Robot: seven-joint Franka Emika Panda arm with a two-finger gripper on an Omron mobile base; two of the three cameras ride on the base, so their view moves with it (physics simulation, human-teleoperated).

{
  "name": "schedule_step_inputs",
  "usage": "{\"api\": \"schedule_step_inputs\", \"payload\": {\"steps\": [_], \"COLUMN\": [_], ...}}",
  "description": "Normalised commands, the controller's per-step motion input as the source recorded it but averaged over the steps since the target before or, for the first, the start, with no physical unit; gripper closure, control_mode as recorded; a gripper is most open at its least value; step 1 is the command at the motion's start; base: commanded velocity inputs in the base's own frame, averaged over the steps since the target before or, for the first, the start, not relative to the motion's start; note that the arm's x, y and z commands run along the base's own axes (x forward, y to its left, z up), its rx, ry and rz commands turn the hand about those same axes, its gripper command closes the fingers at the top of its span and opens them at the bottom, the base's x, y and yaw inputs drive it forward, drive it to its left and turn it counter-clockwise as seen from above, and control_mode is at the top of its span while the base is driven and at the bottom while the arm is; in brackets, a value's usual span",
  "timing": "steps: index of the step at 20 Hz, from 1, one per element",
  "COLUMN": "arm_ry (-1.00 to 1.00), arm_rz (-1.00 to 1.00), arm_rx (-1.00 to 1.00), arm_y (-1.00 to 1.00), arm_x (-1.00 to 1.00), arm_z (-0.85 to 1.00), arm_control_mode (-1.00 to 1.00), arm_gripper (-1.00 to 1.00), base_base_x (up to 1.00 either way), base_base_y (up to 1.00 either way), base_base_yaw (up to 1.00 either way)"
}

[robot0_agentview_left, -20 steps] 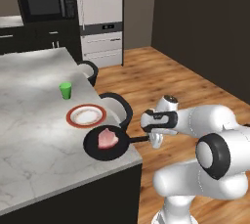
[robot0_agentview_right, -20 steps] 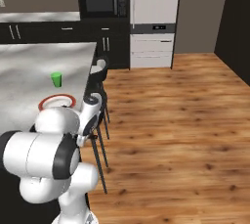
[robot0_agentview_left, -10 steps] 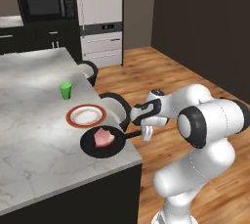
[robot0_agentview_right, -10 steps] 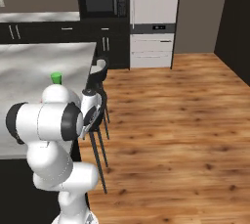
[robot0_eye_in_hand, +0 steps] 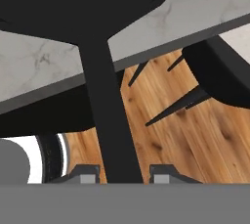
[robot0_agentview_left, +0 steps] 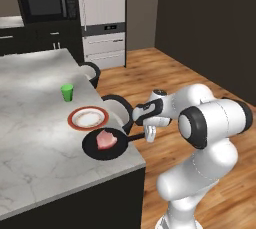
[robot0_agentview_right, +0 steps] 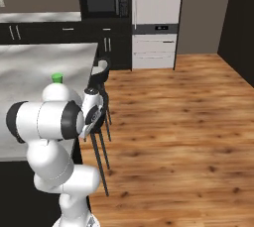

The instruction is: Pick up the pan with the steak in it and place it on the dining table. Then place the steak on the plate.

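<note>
The black pan point(robot0_agentview_left: 97, 149) is at the near right corner of the marbled dining table point(robot0_agentview_left: 35, 143), and the pink steak point(robot0_agentview_left: 106, 139) lies in it. Its thin handle point(robot0_agentview_left: 135, 137) points right, off the table's edge, into my gripper point(robot0_agentview_left: 148, 134). In the hand view the handle point(robot0_eye_in_hand: 110, 120) runs down between the two fingertips point(robot0_eye_in_hand: 83, 174), which stand open around it. I cannot tell whether the pan touches the stone. The white plate point(robot0_agentview_left: 88, 118) with a reddish rim lies just behind the pan.
A small green cup point(robot0_agentview_left: 67, 92) stands behind the plate. Two dark stools point(robot0_agentview_left: 117, 105) are tucked along the table's right side, under my arm. A fridge point(robot0_agentview_left: 102, 18) and dark cabinets stand at the back. Open wooden floor point(robot0_agentview_right: 173, 122) lies to the right.
My arm has folded in, with the elbow swinging closer to the table. The pan has shifted a little to the left, further over the table's corner, with the steak still in it.
</note>
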Motion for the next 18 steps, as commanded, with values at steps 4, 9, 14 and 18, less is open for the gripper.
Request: {"api": "schedule_step_inputs", "payload": {"steps": [4,9,14,18], "arm_ry": [0.0,0.0,0.0,0.0], "arm_rz": [0.0,-0.01,-0.02,-0.03], "arm_rx": [0.0,0.0,0.0,0.0], "arm_y": [0.0,0.05,0.19,0.37], "arm_x": [0.0,0.0,0.0,-0.06], "arm_z": [0.01,0.25,0.41,0.17], "arm_control_mode": [-1.0,-1.0,-1.0,-1.0], "arm_gripper": [-1.0,-1.0,-1.0,-1.0], "base_base_x": [0.0,0.0,0.0,0.0], "base_base_y": [0.0,0.0,0.0,0.0], "base_base_yaw": [0.0,0.0,0.0,0.0]}}
